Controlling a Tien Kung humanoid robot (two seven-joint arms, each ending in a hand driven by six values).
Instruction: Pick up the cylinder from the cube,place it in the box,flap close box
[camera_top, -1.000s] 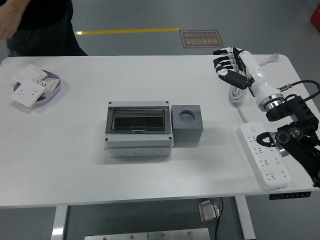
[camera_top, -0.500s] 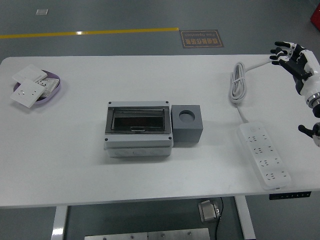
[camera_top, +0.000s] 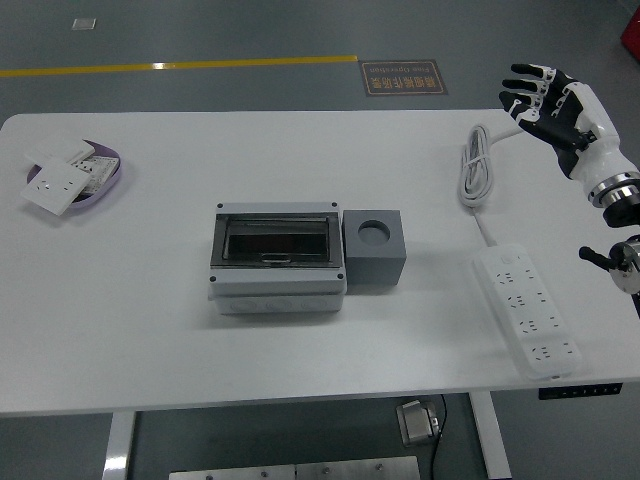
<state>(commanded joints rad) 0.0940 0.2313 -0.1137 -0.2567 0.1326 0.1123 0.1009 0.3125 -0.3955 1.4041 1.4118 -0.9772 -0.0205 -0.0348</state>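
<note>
Cylinder absent from cube socket; box lid appears closed

Cylinder: no such part is visible anywhere on the table. The grey cube, a matte block with sharp edges, shows only an empty round socket in its top face. It stands touching the 3 o'clock side of the box, a pale grey plastic enclosure with corner screws and a dark, glossy, translucent flap that lies flat over the opening. Whether the cylinder rests beneath that flap cannot be told. Judged from this layout, pick-up, placing and closing are likely complete, with nothing obvious left to do.

The right hand, black with white shell panels, hovers near the table's 2 o'clock corner, well apart from the box, its fingers spread and holding nothing. The left arm is not in view.

Other items: a white power strip of smooth plastic at 4 o'clock, its coiled cord running toward 2 o'clock; a shallow lilac dish with white square switch plates at 10 o'clock
</note>
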